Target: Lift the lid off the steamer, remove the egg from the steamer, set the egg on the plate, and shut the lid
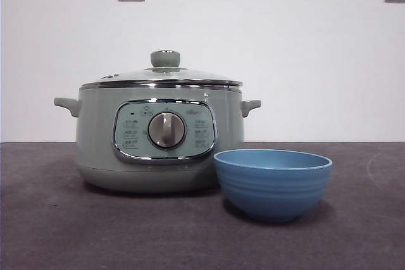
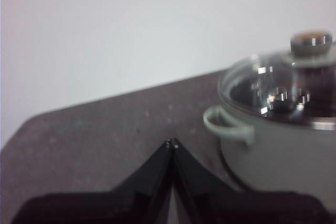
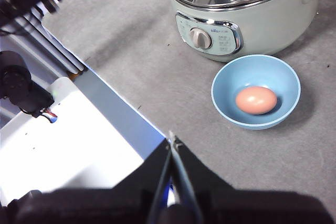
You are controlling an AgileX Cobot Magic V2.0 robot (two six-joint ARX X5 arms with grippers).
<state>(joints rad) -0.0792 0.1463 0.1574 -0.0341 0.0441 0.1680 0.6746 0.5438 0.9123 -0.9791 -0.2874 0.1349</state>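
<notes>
Lab bench (bare wall [image 1: 266, 42], rig frame [image 3: 52, 51])

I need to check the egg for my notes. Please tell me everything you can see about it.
The egg is one whole egg with a smooth, tan-orange shell and no crack that shows. It lies on its side in the bottom of the blue bowl, touching only the bowl. The bowl stands on the grey table in front of the steamer. Neither gripper is near it. From the front view the bowl's wall hides the egg.
</notes>
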